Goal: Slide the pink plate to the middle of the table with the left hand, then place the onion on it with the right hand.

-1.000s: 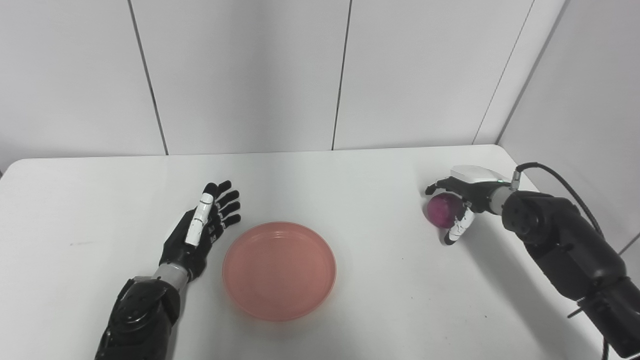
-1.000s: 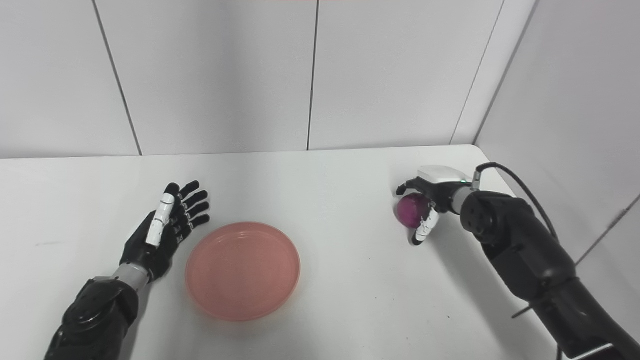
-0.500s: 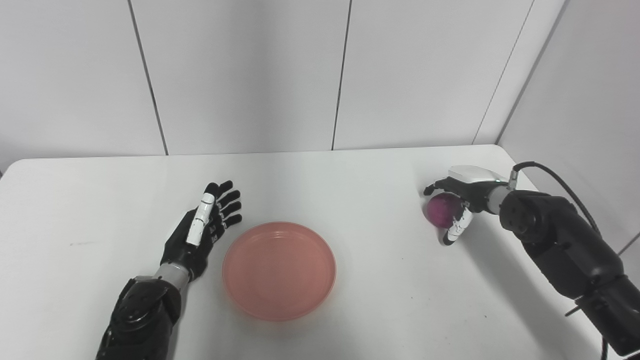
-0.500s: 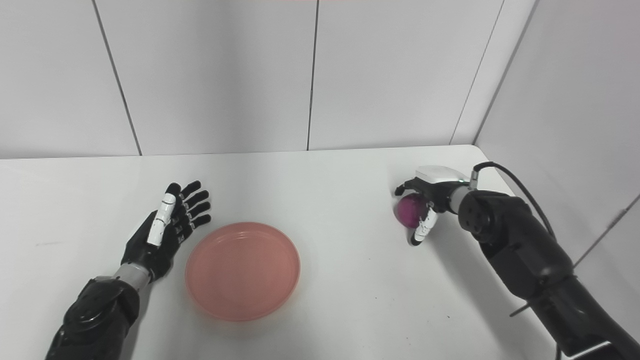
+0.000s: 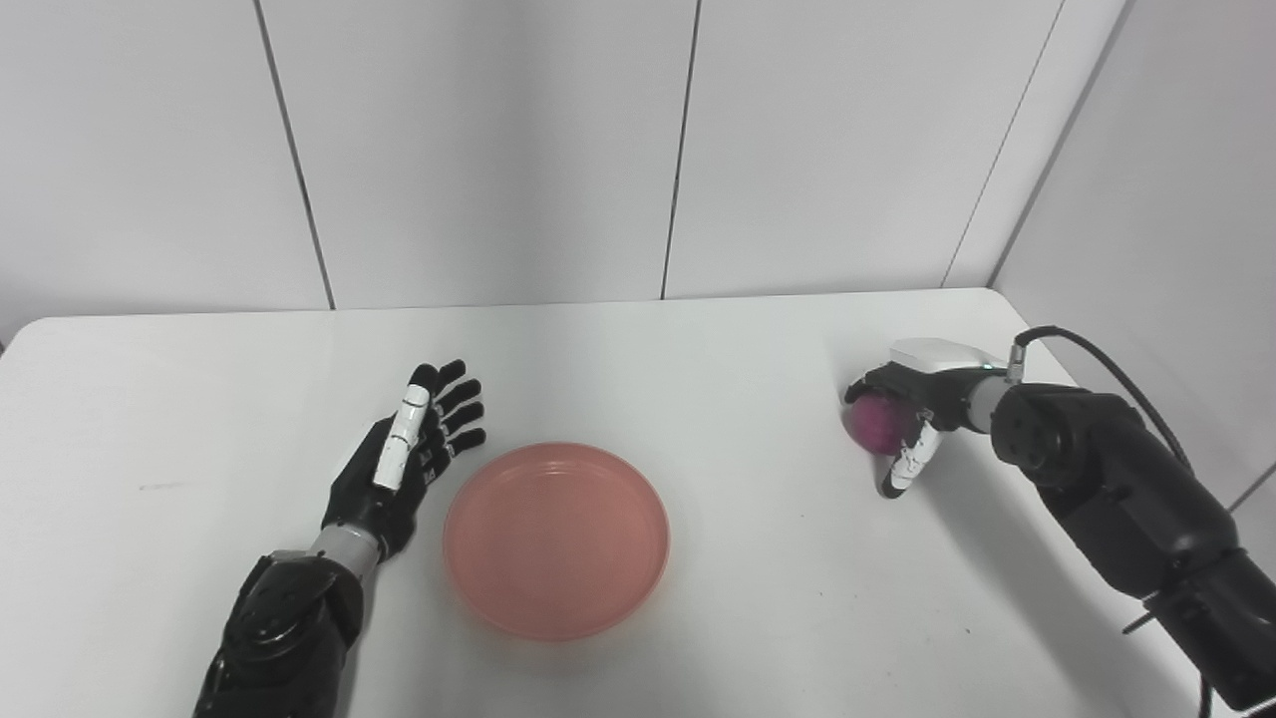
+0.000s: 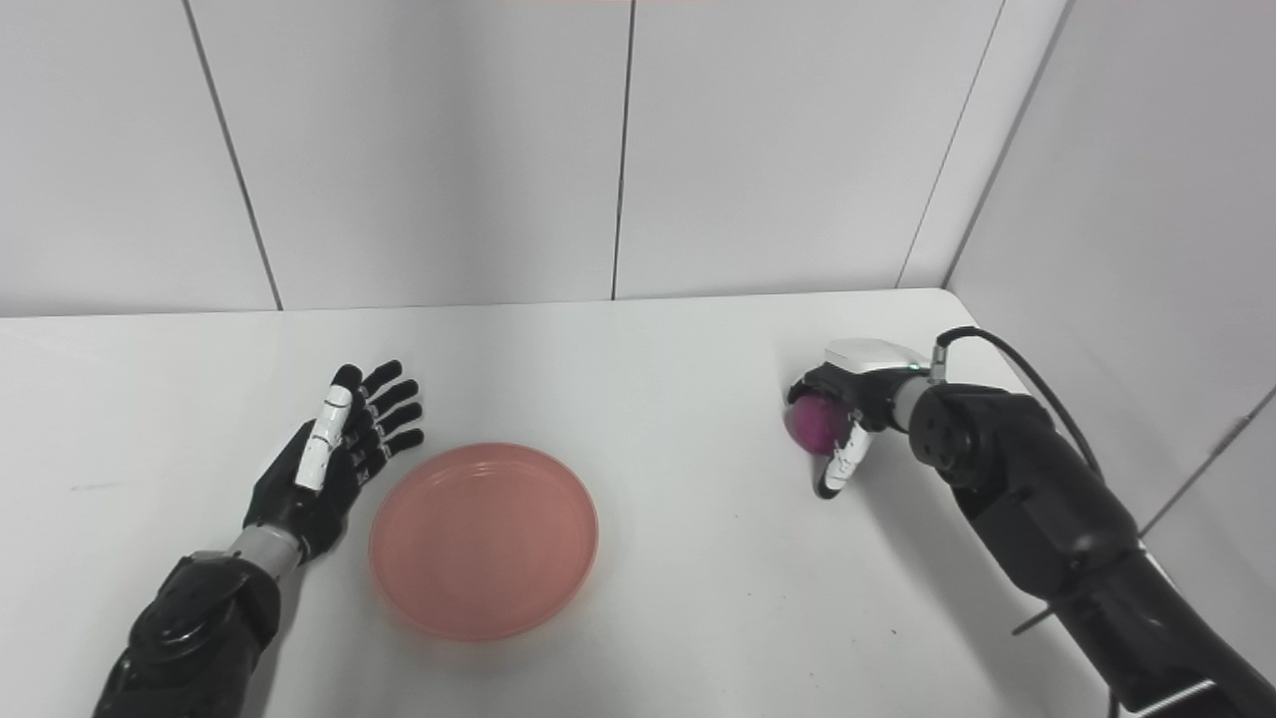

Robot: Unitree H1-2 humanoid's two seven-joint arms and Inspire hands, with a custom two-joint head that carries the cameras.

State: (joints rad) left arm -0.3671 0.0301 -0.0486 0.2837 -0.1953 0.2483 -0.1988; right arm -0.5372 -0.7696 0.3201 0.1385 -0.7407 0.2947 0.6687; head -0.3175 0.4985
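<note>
We see pink plate (image 5: 556, 539) mid-desk, left hand (image 5: 409, 461) released beside it. Right hand (image 5: 909, 424) grasping onion (image 5: 873, 423); next we lift, carry left onto plate.

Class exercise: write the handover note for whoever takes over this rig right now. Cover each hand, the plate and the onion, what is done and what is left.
Left hand: open, fingers spread, beside the left rim of the pink plate, holding nothing.
Right hand: fingers curled over the onion at the table's right side; it is not lifted yet.
Done: plate sits near the table's middle.
Left: carry the onion across and set it on the plate, which holds nothing yet.
</note>
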